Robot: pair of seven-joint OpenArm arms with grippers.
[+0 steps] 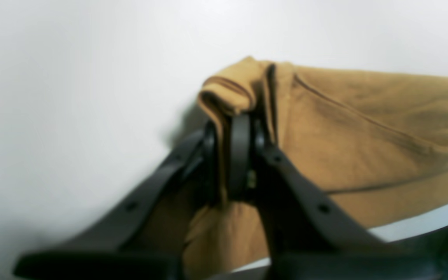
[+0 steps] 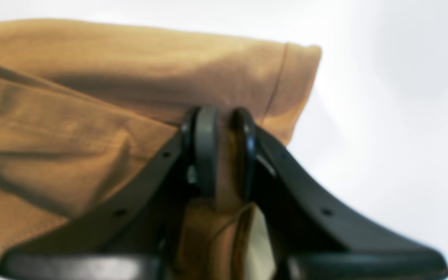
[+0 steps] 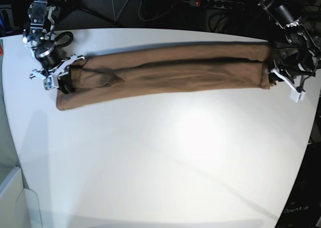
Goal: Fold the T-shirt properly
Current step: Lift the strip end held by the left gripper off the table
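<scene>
The tan-brown T-shirt (image 3: 170,70) lies folded into a long narrow band across the far part of the white table (image 3: 165,157). My left gripper (image 3: 271,72) is at the band's right end in the base view, shut on a bunched edge of the T-shirt (image 1: 325,128); the left gripper (image 1: 231,155) pinches cloth between its black fingers. My right gripper (image 3: 66,76) is at the band's left end, shut on the T-shirt (image 2: 91,116); the right gripper (image 2: 224,151) holds a fold near a hemmed edge. No white tag shows clearly.
Cables and a power strip (image 3: 215,3) lie behind the table's far edge. The table's left edge (image 3: 7,127) and a dark stand (image 3: 303,198) at the right front border the work area.
</scene>
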